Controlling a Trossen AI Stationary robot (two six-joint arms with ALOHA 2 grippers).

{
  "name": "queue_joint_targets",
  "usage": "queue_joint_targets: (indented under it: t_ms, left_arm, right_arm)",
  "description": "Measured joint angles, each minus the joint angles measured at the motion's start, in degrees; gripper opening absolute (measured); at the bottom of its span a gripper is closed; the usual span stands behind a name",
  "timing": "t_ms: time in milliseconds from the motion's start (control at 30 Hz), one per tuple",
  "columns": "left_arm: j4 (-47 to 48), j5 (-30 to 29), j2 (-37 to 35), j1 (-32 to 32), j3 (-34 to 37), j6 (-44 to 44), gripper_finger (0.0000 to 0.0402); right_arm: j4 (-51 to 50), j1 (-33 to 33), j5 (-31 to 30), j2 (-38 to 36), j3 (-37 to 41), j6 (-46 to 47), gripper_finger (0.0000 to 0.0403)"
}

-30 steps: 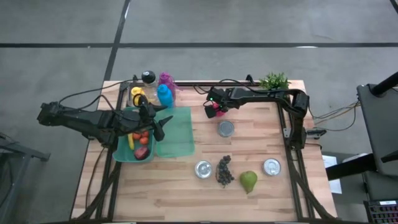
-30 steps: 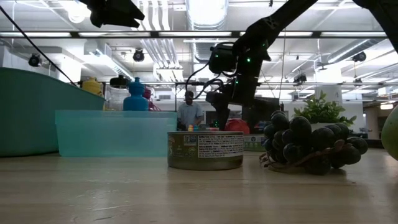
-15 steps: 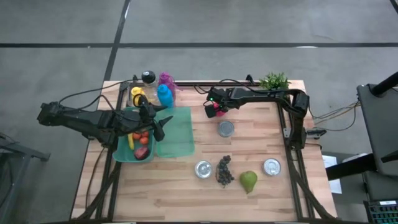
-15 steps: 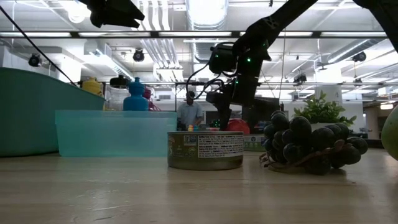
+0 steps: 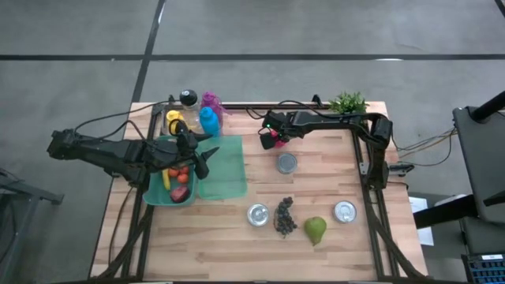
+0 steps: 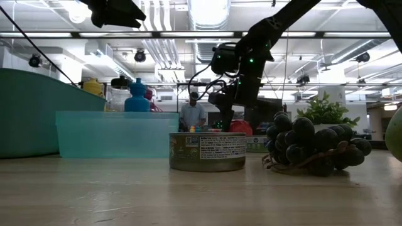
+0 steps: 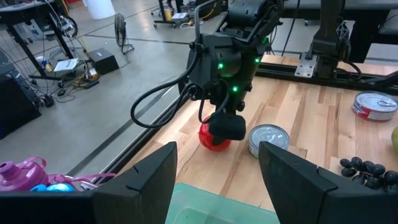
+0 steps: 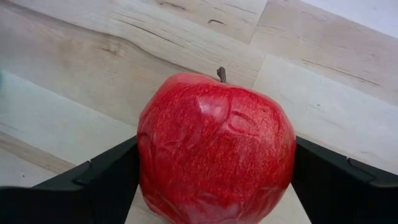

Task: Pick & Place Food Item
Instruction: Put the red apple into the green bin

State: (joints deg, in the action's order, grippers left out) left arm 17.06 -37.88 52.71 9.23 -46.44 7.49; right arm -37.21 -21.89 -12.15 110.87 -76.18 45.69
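Observation:
A red apple [image 8: 214, 146] sits on the wooden table [image 5: 331, 181] toward its far middle, stem pointing sideways. My right gripper [image 8: 214, 186] reaches steeply down over the apple [image 7: 213, 138] and is shut on it. My left gripper [image 7: 217, 180] hovers open over the teal bin [image 5: 158, 193] and its lid [image 5: 229, 170] at the left, with nothing between its fingers. My right gripper pinches the apple between its two fingers, one on each of two opposite sides [image 8: 144, 155]. The fingers come steeply from above, pointing down. The apple lies on its side on the table.
The teal bin holds several small fruits. Bottles [image 5: 209, 118] stand at the far left and a small plant [image 5: 348, 102] at the far right. Three cans [image 5: 286, 163], [image 5: 258, 214], [image 5: 345, 211], dark grapes [image 5: 285, 217] and a green pear [image 5: 316, 230] lie nearer.

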Motion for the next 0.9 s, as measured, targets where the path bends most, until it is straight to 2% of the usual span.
queue_joint_targets:
  t_ms: [433, 633, 767, 900]
  left_arm:
    - [0.11, -0.01, 0.00, 0.00, 0.00, 0.02, 0.0230]
    - [0.11, 0.00, 0.00, 0.00, 0.00, 0.02, 0.0230]
    - [0.17, -0.01, 0.00, 0.00, 0.00, 0.02, 0.0230]
    - [0.55, 0.02, 0.00, 0.00, 0.01, 0.04, 0.0230]
  right_arm:
    - [-2.20, 1.36, 0.01, -4.31, 0.17, 0.42, 0.0355]
    - [-1.83, 3.83, -0.14, -8.85, 0.10, 0.86, 0.0331]
    - [-1.43, 6.50, -3.21, -12.05, 0.13, 1.31, 0.0326]
    - [-1.25, 9.65, -6.45, -15.25, 0.13, 1.07, 0.0341]
